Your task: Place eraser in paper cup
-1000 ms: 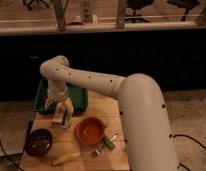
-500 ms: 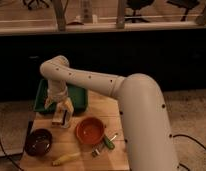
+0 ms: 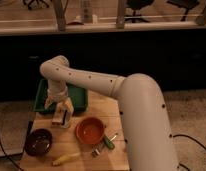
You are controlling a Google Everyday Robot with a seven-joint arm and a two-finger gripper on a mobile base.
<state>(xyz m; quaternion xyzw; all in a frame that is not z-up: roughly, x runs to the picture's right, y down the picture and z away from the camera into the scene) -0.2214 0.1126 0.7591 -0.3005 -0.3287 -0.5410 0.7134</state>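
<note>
My gripper (image 3: 61, 111) hangs at the left of the wooden table (image 3: 76, 150), just in front of the green tray (image 3: 78, 96). The arm reaches to it from the right in a wide arc. A small whitish thing stands on the table right under the gripper; it looks like the paper cup (image 3: 59, 120), partly hidden by the gripper. I cannot pick out the eraser; it may be hidden in or behind the gripper.
An orange-red bowl (image 3: 90, 130) sits right of the gripper. A dark brown bowl (image 3: 38, 141) sits at the front left. A yellow object (image 3: 65, 159) lies near the front edge. A green object (image 3: 109, 143) and a metal utensil lie beside the orange-red bowl.
</note>
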